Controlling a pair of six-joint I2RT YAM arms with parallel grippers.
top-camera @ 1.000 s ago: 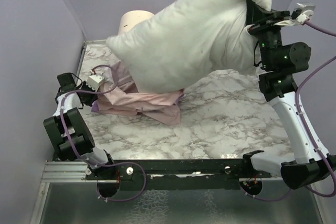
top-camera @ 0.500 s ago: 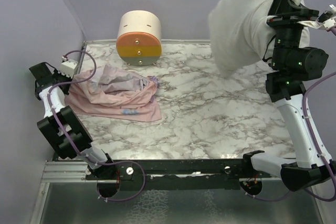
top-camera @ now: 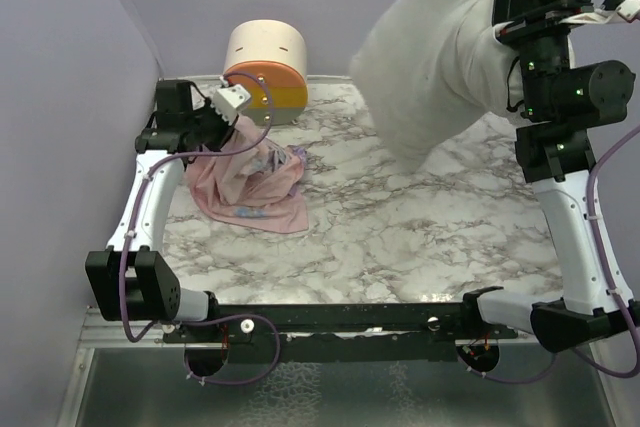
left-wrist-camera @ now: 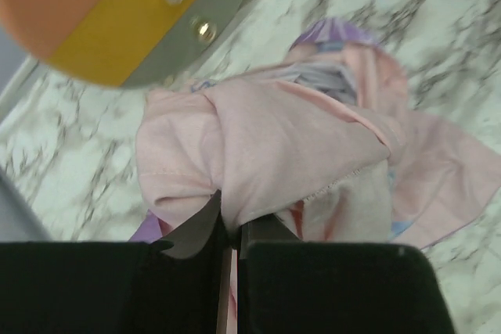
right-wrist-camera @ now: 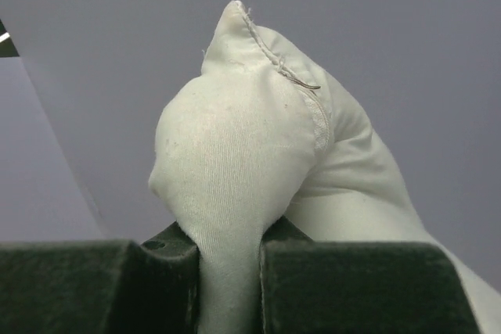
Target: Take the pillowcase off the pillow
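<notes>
Pink pillowcase [top-camera: 255, 182] cloth lies bunched on the marble table [top-camera: 420, 227], near the round drawer box [top-camera: 265, 62]. The left gripper [left-wrist-camera: 231, 228] pinches a fold of it tight. The right gripper [right-wrist-camera: 227, 263] squeezes a corner of the white pillow [top-camera: 435, 57], which hangs high up, well apart from the pillowcase.

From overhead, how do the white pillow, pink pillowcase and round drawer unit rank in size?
1. pillow, largest, though held up nearer the camera.
2. pillowcase, crumpled, next.
3. drawer unit, last, but close to the pillowcase.
</notes>
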